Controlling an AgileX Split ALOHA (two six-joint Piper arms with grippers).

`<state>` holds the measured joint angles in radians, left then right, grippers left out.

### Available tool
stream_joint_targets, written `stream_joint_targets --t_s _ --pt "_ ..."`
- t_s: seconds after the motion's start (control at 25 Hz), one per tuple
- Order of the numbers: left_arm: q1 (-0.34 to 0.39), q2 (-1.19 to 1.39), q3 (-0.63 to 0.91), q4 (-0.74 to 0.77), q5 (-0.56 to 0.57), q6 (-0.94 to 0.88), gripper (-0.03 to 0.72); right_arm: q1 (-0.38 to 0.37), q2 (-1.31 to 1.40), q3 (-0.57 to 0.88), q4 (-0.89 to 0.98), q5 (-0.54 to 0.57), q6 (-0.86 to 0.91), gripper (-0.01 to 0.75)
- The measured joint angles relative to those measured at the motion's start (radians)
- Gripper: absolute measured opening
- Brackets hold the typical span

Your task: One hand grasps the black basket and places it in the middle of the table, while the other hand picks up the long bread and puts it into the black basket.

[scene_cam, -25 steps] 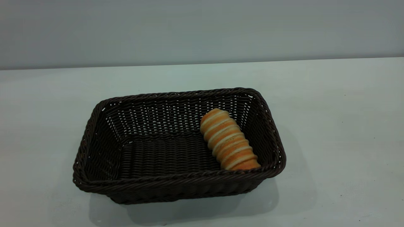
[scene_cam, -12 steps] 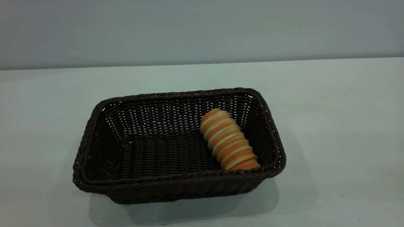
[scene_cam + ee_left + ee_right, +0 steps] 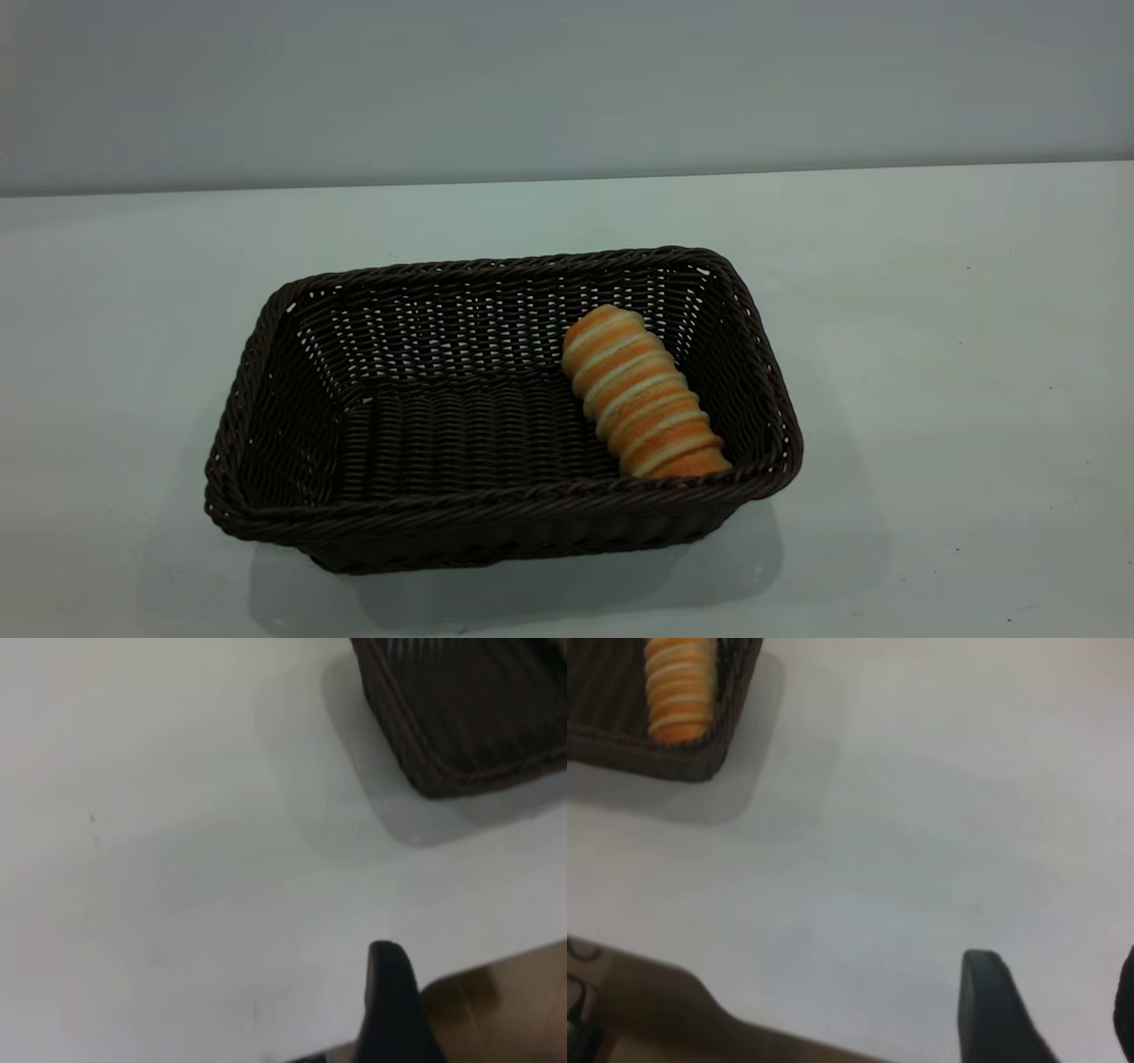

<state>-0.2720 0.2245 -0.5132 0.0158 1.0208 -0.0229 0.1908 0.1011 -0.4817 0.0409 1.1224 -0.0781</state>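
Note:
The black basket (image 3: 496,509) stands near the middle of the table (image 3: 939,354). Inside it, along its right side, lies the long bread (image 3: 642,399), orange with pale stripes. Neither gripper shows in the exterior view. In the left wrist view, my left gripper (image 3: 388,992) hovers by the table's edge, well away from a basket corner (image 3: 461,718). My right gripper (image 3: 1054,970) is open with nothing in it over bare table, far from the basket (image 3: 664,757) and the bread (image 3: 678,682).
A grey wall (image 3: 567,89) runs behind the table. Brown floor (image 3: 505,1001) shows past the table's edge in the left wrist view, and the same floor (image 3: 638,1001) shows in the right wrist view. Bare tabletop surrounds the basket.

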Motion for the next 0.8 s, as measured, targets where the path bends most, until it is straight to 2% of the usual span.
stream_joint_targets --t_s 0.36,0.64,0.8 --pt "0.0 -0.007 0.006 0.0 -0.009 0.002 0.544 0.0 -0.013 0.002 0.013 -0.001 0.011 0.315" --pt "0.0 -0.009 0.006 0.0 0.12 0.002 0.544 0.0 -0.013 0.002 0.024 -0.001 0.011 0.315" --pt "0.0 -0.009 0.008 0.001 0.132 0.002 0.544 0.0 -0.013 0.002 0.024 -0.001 0.011 0.315"
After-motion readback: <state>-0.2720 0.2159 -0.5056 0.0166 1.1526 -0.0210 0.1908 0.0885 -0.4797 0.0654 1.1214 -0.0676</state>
